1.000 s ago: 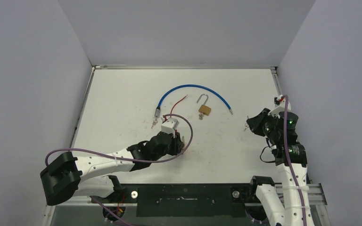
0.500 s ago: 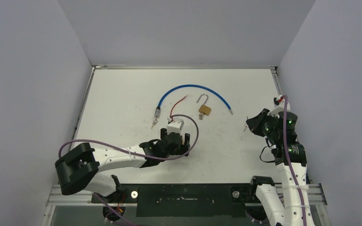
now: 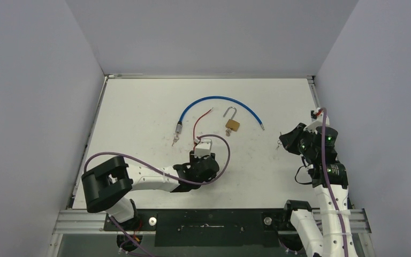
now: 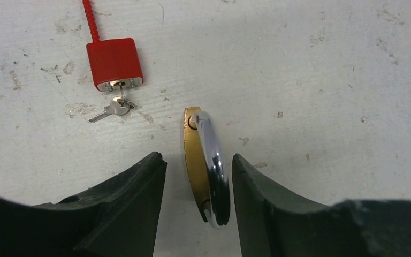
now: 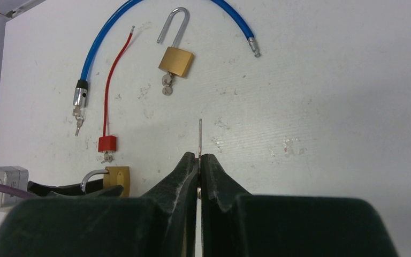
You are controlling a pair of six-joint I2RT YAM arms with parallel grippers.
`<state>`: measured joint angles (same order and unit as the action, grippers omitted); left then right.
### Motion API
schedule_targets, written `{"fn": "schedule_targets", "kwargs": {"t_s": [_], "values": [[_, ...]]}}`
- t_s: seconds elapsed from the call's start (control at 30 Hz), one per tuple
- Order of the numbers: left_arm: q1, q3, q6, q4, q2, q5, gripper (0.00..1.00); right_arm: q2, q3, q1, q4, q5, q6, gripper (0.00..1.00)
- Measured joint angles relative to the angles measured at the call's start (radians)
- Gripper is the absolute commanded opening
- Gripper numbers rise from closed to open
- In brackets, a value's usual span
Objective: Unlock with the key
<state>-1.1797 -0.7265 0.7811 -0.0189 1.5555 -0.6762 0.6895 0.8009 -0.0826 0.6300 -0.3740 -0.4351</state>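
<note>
In the left wrist view a brass padlock (image 4: pixel 195 166) with a chrome shackle (image 4: pixel 214 171) stands on edge between my left gripper's (image 4: pixel 198 159) open fingers. It sits close to the right finger (image 4: pixel 257 198), and a gap shows on the left side. The same padlock (image 5: pixel 119 176) shows at the lower left of the right wrist view. From above, my left gripper (image 3: pixel 203 165) covers it. My right gripper (image 5: pixel 199 156) is shut on a thin key (image 5: pixel 200 136), whose blade sticks out forward. It hovers at the table's right side (image 3: pixel 281 141).
A red cable lock (image 4: pixel 113 63) with a small key (image 4: pixel 111 108) in it lies just beyond the left gripper. Farther back lie a second brass padlock (image 3: pixel 232 125) with its shackle open and a blue cable lock (image 3: pixel 219 99). Grey walls enclose the white table (image 3: pixel 139 107).
My left arm's elbow has swung to the right and its wrist has shifted slightly right and nearer. The right arm with the key has not moved.
</note>
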Motion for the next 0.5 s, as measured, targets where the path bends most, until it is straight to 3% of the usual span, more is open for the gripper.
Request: {"fn": "schedule_targets", "kwargs": {"t_s": [0.2, 0.43, 0.5], "values": [[-0.010, 0.000, 0.020, 0.000, 0.043, -0.049, 0.37, 0.010, 0.000, 0.000, 0.000, -0.001, 0.001, 0.00], [-0.013, 0.000, 0.016, -0.017, 0.062, -0.058, 0.00, 0.026, 0.000, 0.000, 0.000, -0.001, 0.001, 0.00], [-0.011, 0.000, -0.002, -0.025, 0.062, -0.049, 0.00, 0.026, 0.000, 0.000, 0.000, -0.002, 0.001, 0.00]]}}
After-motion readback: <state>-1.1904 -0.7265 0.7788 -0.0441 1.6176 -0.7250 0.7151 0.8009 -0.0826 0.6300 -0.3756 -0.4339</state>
